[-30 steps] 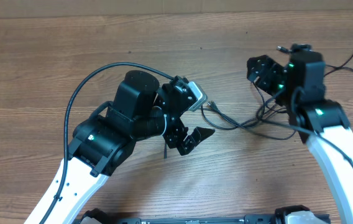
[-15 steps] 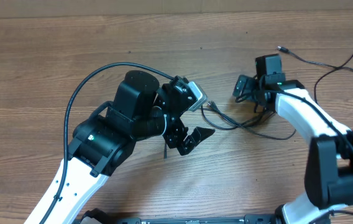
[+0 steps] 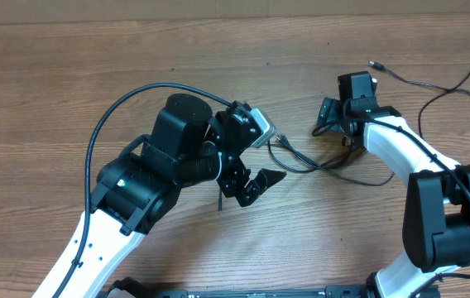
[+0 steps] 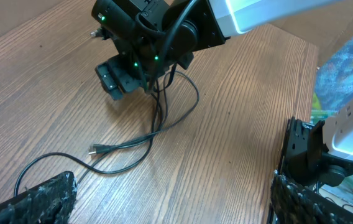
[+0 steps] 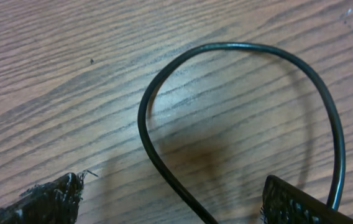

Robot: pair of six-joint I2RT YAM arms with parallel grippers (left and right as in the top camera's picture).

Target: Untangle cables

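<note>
Left gripper [image 4: 170, 202] wide open, empty. Right gripper [image 5: 171, 198] open low over the table [image 5: 52, 56], straddling a loop of the cables [image 5: 144, 118], nothing clamped.

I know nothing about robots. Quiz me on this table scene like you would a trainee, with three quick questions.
1. True or false: the left pincer is clamped shut.
2. What lies between the fingers of the right pincer? A) a loop of black cable B) a spoon C) a cup
3. Fill in: the table looks made of ___.
Key: 1 false; 2 A; 3 wood.
</note>
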